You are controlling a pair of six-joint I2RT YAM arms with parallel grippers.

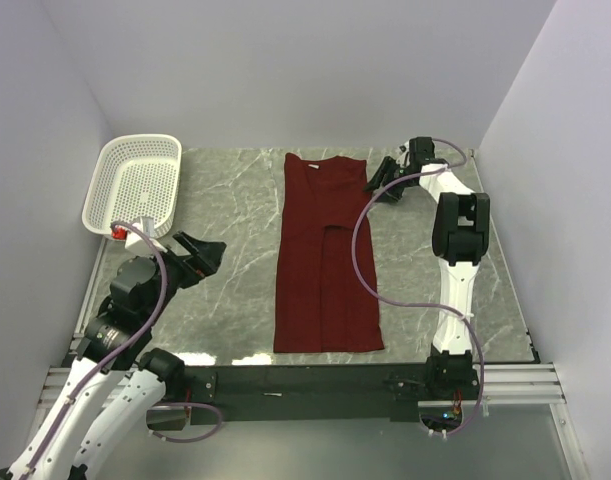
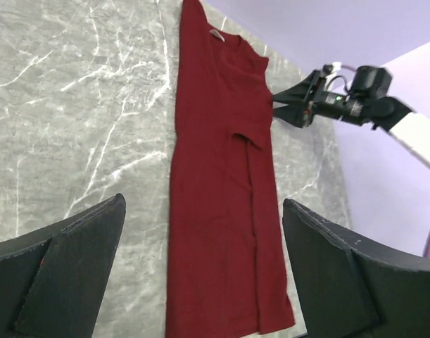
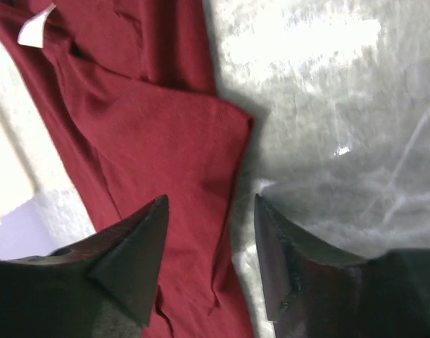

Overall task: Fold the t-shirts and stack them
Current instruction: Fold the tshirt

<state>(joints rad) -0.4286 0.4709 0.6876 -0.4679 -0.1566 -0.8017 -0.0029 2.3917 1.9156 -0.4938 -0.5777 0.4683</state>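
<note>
The shirt [image 1: 325, 260] lies flat in the middle of the table [image 1: 225, 200]. It is folded into a long strip, with its neck toward the far edge.

The right gripper [image 1: 383, 178] sits by the shirt's right side, near the far edge. It is open and holds nothing. In the right wrist view it hangs just over the cloth's edge.

The left gripper [image 1: 200, 255] is open and empty too, over the left side.

If the right gripper pinches here, it may catch only the top layer. Then the fold could pull open, or the whole shirt could slide and wrinkle.

The hem is near the near edge and could slip off. The basket [image 1: 98, 185] in the far left corner is near the left arm and could get bumped. Bare table lies on both sides of the shirt.
</note>
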